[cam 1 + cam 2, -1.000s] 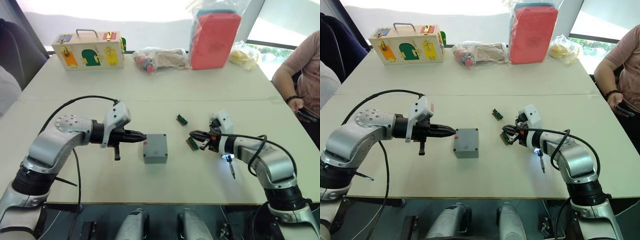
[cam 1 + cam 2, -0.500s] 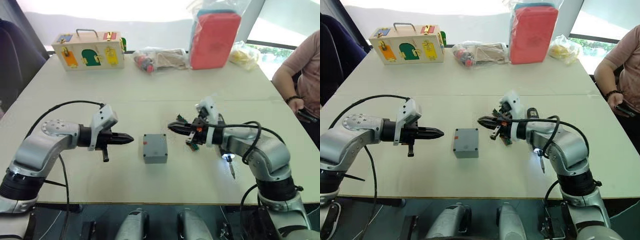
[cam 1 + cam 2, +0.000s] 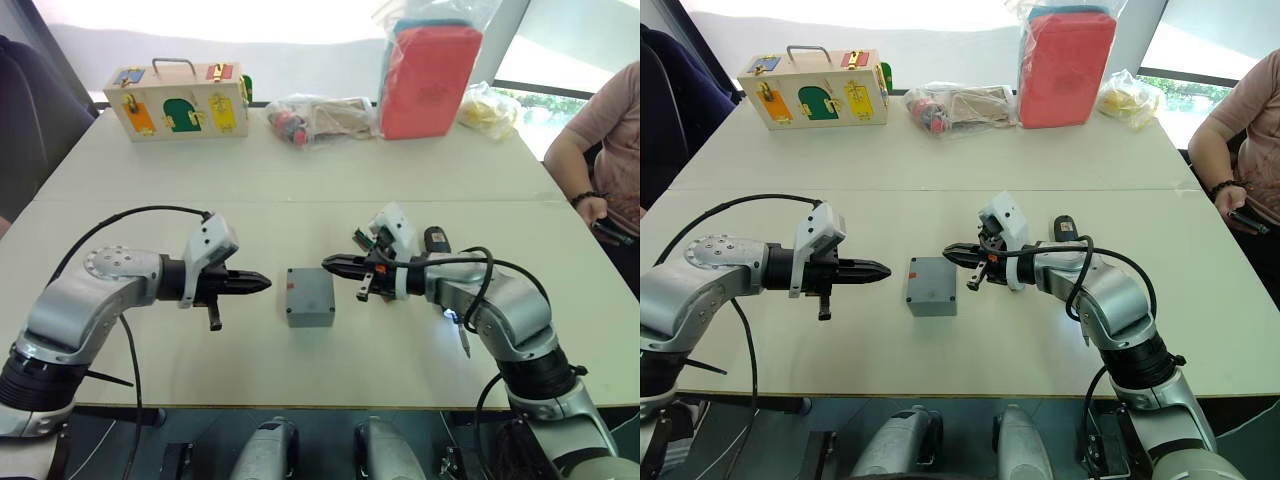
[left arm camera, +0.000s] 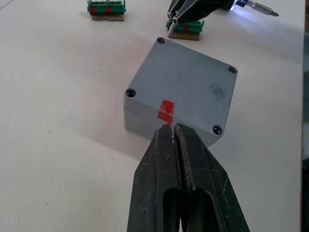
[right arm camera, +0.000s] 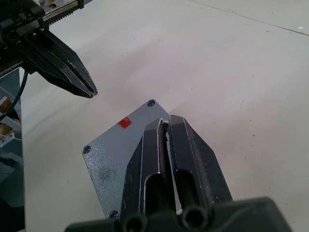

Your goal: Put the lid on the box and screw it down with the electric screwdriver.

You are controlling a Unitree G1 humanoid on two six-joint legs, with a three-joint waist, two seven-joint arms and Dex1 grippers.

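The grey box (image 3: 311, 309) stands mid-table with the lid (image 4: 183, 89) lying flat on top of it. The lid's corner screw holes show, and a red mark sits on its left edge. My left gripper (image 3: 265, 283) is shut and empty, pointing at the box's left side a short gap away. My right gripper (image 3: 327, 263) is shut, its tips just above the lid's far right corner. The electric screwdriver (image 3: 461, 335) lies on the table under my right forearm, with its tip light on and its body partly hidden.
Two small green terminal blocks (image 4: 106, 8) (image 4: 186, 29) lie to the right of the box. A wooden latch box (image 3: 178, 100), a bag of items (image 3: 315, 118), a red pouch (image 3: 428, 80) and a yellow bag (image 3: 488, 108) line the far edge. A person (image 3: 600, 140) sits at the right.
My left gripper drew back leftward from the box's side. My right gripper swung left from beside the screwdriver to the box's far right corner.
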